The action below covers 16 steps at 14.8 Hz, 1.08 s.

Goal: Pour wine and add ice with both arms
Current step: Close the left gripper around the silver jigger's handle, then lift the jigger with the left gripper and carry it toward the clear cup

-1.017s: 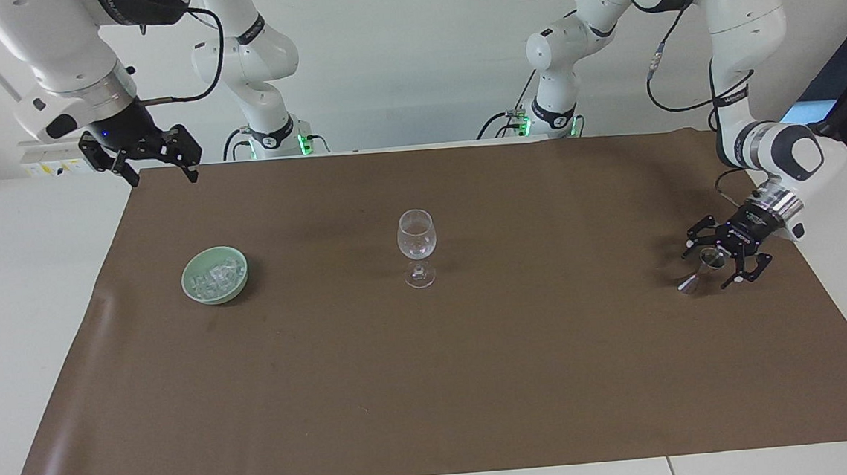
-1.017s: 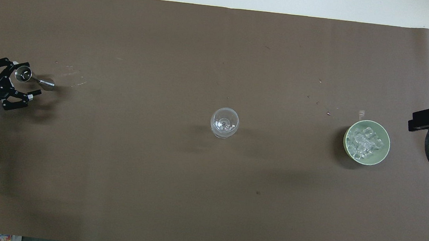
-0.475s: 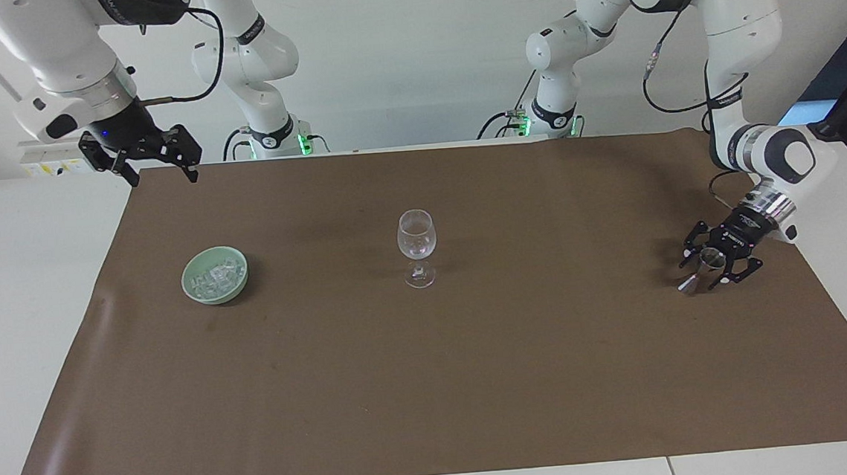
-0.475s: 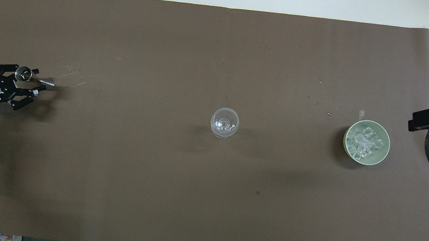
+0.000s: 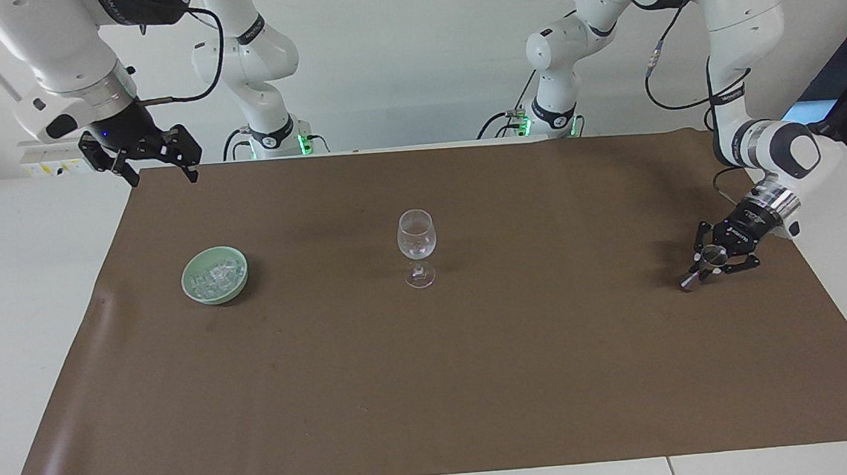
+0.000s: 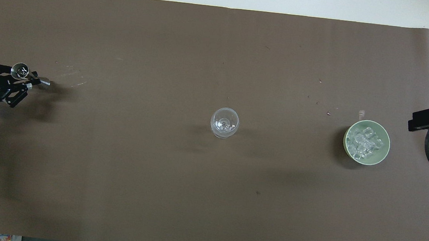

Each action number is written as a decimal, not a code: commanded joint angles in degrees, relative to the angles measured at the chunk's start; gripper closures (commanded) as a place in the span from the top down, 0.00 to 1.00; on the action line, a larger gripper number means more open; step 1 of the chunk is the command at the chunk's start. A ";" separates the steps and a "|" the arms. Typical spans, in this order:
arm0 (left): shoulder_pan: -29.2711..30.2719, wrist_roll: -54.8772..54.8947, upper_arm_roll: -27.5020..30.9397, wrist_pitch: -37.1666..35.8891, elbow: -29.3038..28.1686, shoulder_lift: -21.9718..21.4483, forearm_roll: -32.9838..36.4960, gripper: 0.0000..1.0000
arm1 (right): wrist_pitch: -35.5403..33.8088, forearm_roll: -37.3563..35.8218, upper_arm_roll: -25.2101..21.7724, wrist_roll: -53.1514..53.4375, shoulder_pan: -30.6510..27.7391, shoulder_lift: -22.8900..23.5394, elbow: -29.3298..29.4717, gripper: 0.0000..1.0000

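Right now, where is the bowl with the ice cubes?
The pale green bowl of ice sits on the brown mat toward the right arm's end of the table, beside the wine glass at the middle.

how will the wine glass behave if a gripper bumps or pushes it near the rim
The wine glass would probably tip rather than slide: its wide bowl sits high on a thin stem over a small foot. It looks like thin clear glass, so likely fragile and smooth under hard fingers. It looks empty, so probably light, with little to steady it on the brown mat.
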 commanded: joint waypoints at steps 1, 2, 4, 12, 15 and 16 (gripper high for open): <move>0.36 -5.51 0.42 -2.88 -1.47 -5.42 -0.01 0.00 | 0.10 0.96 0.44 -0.47 -0.97 -1.19 -1.19 1.00; -0.43 -7.44 0.42 -3.14 -1.56 -7.08 1.82 0.00 | 0.10 0.96 0.44 -0.47 -0.97 -1.19 -1.19 1.00; -2.61 -11.23 0.34 -3.84 -1.65 -10.16 4.56 0.00 | 0.10 0.96 0.44 -0.47 -0.97 -1.11 -1.19 1.00; -17.12 -20.19 0.42 -0.95 -2.17 -18.08 9.57 0.00 | 0.10 1.04 0.44 -0.47 -0.97 -1.19 -1.19 1.00; -23.26 -24.68 0.34 2.38 -2.17 -19.58 9.92 0.00 | 0.10 0.96 0.44 -0.47 -0.97 -1.10 -1.19 1.00; -25.20 -26.17 0.34 3.35 -2.09 -19.93 10.62 0.00 | 0.10 0.96 0.44 -0.47 -0.97 -1.19 -1.19 1.00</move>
